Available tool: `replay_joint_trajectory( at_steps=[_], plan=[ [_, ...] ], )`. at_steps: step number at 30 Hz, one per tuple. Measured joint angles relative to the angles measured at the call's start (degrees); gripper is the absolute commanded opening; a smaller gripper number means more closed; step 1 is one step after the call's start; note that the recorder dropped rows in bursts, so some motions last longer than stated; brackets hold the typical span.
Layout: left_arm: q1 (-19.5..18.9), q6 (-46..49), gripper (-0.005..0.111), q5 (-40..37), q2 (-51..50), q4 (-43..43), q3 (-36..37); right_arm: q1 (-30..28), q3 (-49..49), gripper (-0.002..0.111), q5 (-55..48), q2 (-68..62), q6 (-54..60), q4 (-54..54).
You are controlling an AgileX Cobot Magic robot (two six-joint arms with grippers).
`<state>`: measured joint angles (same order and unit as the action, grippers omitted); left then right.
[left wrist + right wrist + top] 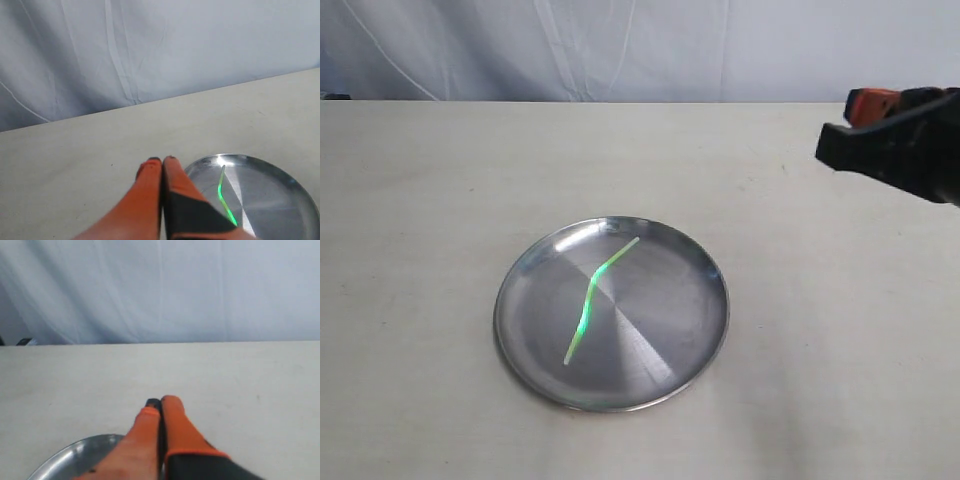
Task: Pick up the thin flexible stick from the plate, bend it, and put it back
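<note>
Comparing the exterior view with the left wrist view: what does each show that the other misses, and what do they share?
Only the exterior view: the whole plate, the stick from end to end with its kink, and the right gripper off to the plate's right, clear of it.
Only the left wrist view: the left gripper, fingers together and empty, beside the plate's rim. In this view the plate runs off the picture edge.
Both: the bent, glowing stick lying on the plate, the table and the white backdrop.
</note>
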<state>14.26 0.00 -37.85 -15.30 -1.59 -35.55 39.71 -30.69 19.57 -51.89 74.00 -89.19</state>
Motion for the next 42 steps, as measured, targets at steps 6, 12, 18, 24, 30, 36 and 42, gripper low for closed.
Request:
replay_joint_trajectory(
  at_steps=[6, 12, 18, 24, 30, 36, 42],
  plan=[
    [0.0, 0.0, 0.0, -0.22, 0.25, 0.0, 0.04, 0.0, 0.12, -0.001, 6.54, 2.15, 0.0, 0.0],
    [0.0, 0.0, 0.0, -0.31, 0.25, 0.23, 0.04, -1.42, 0.21, -0.001, 7.13, 5.32, 0.76, -0.12],
    [0.0, 0.0, 0.0, -0.35, 0.25, 0.7, 0.04, -12.0, 1.18, -0.001, 2.45, 25.0, 7.85, -7.33],
    [0.0, 0.0, 0.0, -0.45, 0.25, 1.59, 0.04, -15.43, 2.23, -0.001, 0.69, 39.93, 21.36, -10.17],
    [0.0, 0.0, 0.0, -0.59, 0.25, 1.59, 0.04, -18.16, 8.04, -0.001, 2.04, 41.68, 21.51, -8.33],
    [0.0, 0.0, 0.0, -0.59, 0.25, 1.95, 0.04, -22.47, 11.45, -0.001, -14.3, 41.43, -16.62, 42.0],
    [0.0, 0.0, 0.0, -0.59, 0.25, 2.4, 0.13, -23.24, 12.34, -0.001, -34.3, 41.43, -66.58, 78.7]
  ],
)
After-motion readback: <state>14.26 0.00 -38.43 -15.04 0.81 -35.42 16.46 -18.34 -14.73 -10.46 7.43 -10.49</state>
